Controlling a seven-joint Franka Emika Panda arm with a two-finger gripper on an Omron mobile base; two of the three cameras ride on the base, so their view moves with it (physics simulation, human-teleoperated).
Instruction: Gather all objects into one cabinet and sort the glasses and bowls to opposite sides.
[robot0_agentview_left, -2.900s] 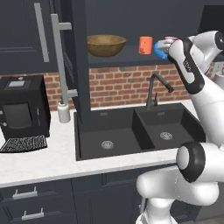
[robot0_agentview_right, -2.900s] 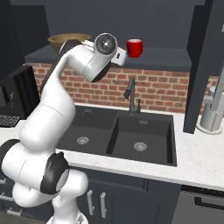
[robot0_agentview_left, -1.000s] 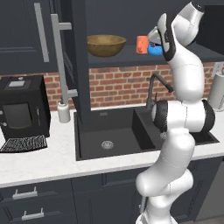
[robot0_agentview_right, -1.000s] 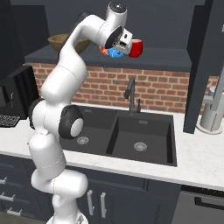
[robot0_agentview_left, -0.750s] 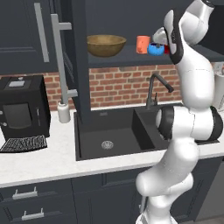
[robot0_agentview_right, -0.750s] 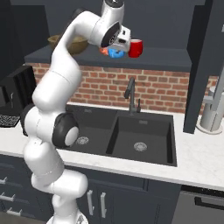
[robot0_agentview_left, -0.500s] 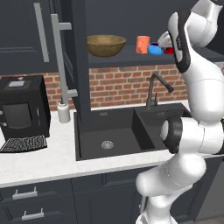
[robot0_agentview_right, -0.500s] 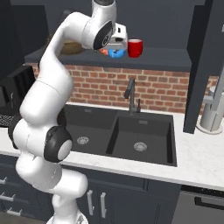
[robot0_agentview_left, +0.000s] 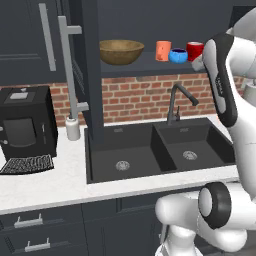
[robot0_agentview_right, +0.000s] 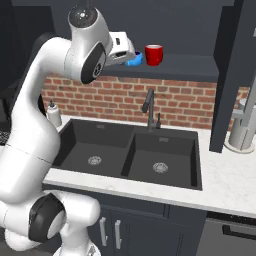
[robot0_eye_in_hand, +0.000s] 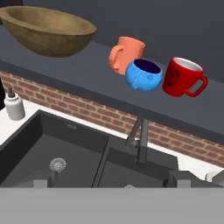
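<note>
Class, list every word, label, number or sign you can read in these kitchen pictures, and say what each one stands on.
No text can be read in any view.
Red mug: a dark round emblem on its side, too blurred to read.
Black coffee machine: no legible label.
Orange cup, blue bowl, wooden bowl: plain, no markings.

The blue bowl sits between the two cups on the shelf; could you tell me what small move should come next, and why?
Probably reach back in for the blue bowl and shift it toward the wooden bowl. It stands between the orange cup and the red mug, apart from the other bowl, and the gripper is open and empty.
</note>
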